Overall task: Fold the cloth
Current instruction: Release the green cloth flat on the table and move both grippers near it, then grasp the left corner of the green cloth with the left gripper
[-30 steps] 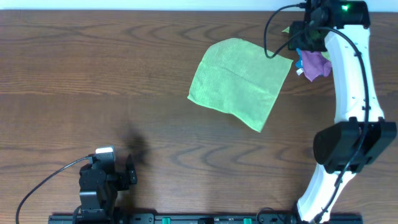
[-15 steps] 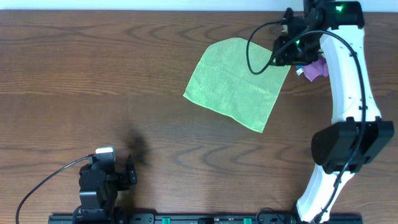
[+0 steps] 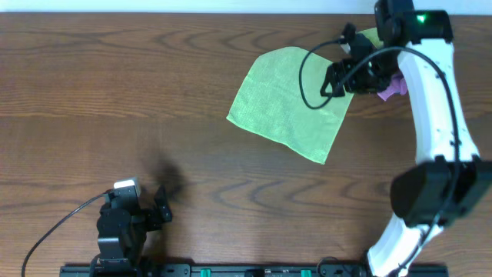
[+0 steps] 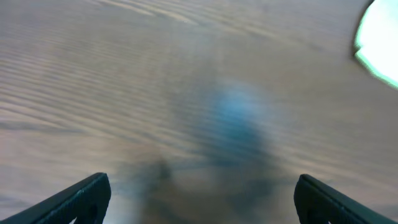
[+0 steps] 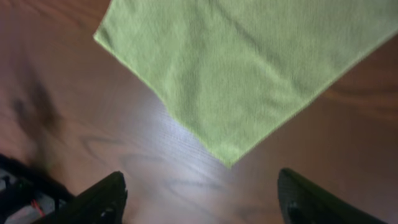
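A light green cloth (image 3: 292, 103) lies flat and unfolded on the brown wooden table, right of centre at the back. In the right wrist view it (image 5: 249, 68) fills the top, one corner pointing down toward the fingers. My right gripper (image 3: 338, 77) hovers over the cloth's right edge, open and empty (image 5: 202, 199). My left gripper (image 3: 146, 211) sits far from the cloth at the front left, open and empty (image 4: 202, 199) over bare wood; a pale edge of the cloth (image 4: 379, 43) shows at its top right.
A purple cloth (image 3: 392, 83) and another green cloth's corner (image 3: 369, 35) lie at the back right, partly hidden by my right arm. The table's rear edge (image 3: 192, 12) runs along the top. A black rail (image 3: 231, 270) runs along the front.
My right gripper has moved left and forward from the purple cloth to above the green cloth's right edge. The green cloth shifted slightly left. The left arm barely moved.
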Controlling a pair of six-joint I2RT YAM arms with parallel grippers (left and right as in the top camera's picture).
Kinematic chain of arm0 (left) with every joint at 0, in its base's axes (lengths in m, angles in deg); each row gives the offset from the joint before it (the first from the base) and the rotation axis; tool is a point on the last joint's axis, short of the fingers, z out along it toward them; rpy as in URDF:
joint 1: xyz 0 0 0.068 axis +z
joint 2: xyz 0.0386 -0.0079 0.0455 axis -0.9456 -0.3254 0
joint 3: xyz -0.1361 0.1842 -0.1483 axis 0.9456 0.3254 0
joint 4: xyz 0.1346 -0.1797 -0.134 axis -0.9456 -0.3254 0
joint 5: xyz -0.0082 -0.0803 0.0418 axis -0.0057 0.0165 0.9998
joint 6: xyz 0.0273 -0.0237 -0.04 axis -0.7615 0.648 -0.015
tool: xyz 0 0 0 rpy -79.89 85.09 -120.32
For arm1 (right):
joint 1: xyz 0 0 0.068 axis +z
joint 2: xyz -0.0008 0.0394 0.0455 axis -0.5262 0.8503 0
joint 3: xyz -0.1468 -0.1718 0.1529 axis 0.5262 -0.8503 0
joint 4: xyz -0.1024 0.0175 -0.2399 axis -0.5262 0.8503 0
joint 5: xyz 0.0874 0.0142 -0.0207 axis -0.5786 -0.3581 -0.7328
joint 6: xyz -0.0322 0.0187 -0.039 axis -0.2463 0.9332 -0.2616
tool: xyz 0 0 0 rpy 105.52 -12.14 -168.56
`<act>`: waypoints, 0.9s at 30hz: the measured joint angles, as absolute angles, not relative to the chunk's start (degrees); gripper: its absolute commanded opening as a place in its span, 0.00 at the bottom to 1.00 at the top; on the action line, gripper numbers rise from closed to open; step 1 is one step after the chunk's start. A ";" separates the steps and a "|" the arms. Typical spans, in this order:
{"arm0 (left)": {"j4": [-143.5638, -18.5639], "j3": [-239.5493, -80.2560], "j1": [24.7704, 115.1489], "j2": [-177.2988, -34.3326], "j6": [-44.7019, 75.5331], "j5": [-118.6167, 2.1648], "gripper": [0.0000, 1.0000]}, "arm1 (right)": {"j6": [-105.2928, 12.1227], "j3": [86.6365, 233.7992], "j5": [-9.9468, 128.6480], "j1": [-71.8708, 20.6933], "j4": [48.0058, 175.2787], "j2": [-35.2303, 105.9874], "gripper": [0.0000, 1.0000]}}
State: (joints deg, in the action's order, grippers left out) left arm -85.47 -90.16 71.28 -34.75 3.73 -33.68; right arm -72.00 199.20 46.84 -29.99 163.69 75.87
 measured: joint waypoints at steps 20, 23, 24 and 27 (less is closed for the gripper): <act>-84.66 -121.30 71.22 -75.77 15.54 -52.78 0.96 | -67.81 131.90 32.00 -41.66 129.84 42.43 0.99; -84.44 -130.26 69.84 -89.08 14.71 -57.07 0.96 | -64.38 128.06 26.75 -41.66 123.08 42.41 0.99; -84.03 -132.52 69.14 -92.54 14.38 -57.79 0.95 | -63.24 127.40 25.35 -41.66 121.18 42.43 0.99; -79.54 -136.71 66.30 -102.48 13.85 -59.62 0.95 | -60.46 127.03 22.69 -41.66 118.84 42.32 0.99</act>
State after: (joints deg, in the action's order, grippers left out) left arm -79.54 -136.71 66.30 -102.48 13.85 -59.62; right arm -60.46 127.03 22.69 -41.66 118.84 42.32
